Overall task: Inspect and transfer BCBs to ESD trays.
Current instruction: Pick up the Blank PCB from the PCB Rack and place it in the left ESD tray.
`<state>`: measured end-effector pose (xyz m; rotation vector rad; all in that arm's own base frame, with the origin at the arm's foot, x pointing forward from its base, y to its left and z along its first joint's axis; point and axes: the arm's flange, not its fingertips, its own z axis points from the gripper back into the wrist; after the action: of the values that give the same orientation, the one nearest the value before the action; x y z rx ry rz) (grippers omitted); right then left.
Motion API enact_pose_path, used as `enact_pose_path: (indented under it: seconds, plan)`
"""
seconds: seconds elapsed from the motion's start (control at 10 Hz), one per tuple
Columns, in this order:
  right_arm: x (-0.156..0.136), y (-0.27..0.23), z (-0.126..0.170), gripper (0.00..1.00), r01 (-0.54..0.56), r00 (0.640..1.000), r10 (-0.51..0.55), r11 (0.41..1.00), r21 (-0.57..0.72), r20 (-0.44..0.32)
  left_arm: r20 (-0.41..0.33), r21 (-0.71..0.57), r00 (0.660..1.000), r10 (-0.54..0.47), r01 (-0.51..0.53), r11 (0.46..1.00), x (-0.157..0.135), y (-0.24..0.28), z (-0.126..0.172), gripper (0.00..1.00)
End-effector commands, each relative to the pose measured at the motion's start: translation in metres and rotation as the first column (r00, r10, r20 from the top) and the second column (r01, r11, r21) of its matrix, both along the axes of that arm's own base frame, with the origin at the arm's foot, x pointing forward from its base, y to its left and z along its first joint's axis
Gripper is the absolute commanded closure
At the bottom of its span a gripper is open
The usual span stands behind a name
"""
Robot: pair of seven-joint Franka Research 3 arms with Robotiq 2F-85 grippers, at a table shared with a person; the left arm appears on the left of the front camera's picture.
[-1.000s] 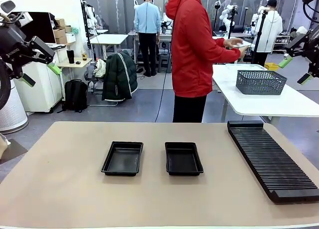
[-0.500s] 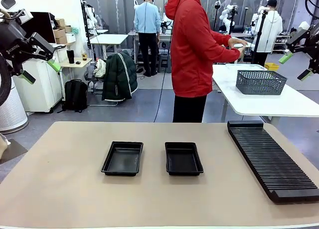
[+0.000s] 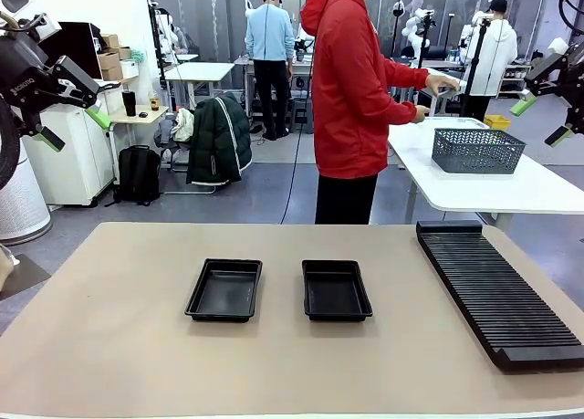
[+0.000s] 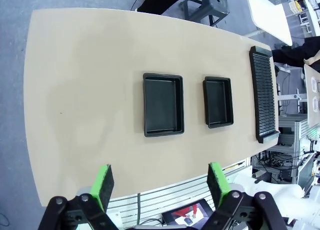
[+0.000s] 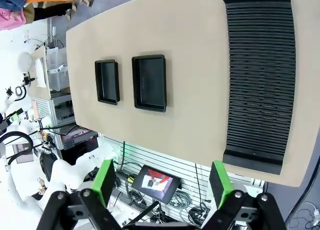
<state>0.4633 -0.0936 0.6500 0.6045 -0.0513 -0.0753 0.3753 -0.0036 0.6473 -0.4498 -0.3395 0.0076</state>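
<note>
Tan table fills the bottom of the picture. At top middle stands the person in red, turned to the white side table. The long black rack lies at lower right. Two black ESD trays sit side by side in the middle, both bare inside. The left gripper at upper left and the right gripper at upper right hang high, fingers spread wide, holding nothing. The person's hand has dropped a little toward the grey basket. I think the BCBs are being fetched, so the robot waits.
</note>
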Motion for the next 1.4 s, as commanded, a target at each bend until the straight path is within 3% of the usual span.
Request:
enact_pose_path:
  seconds: [0.0, 0.3, 0.6, 1.3]
  plan:
    - [0.000, 0.000, 0.000, 0.00, 0.002, 1.000, -0.002, 1.000, -0.001, 0.003, 0.005, -0.001, 1.000, 0.009, -0.009, 1.000, 0.001, 0.001, -0.004, 0.00]
    - [0.008, -0.006, 0.024, 0.00, 0.036, 0.999, -0.036, 0.999, -0.014, 0.020, 0.005, -0.001, 1.000, 0.009, -0.009, 1.000, 0.001, 0.001, -0.004, 0.00]
    - [0.008, -0.013, 0.043, 0.00, 0.041, 0.996, -0.040, 0.999, -0.001, 0.083, 0.005, -0.001, 1.000, 0.009, -0.009, 1.000, 0.001, 0.001, -0.004, 0.00]
    - [0.017, -0.026, 0.055, 0.00, 0.073, 0.992, -0.072, 0.997, -0.009, 0.107, 0.005, -0.001, 1.000, 0.009, -0.009, 1.000, 0.001, 0.001, -0.004, 0.00]
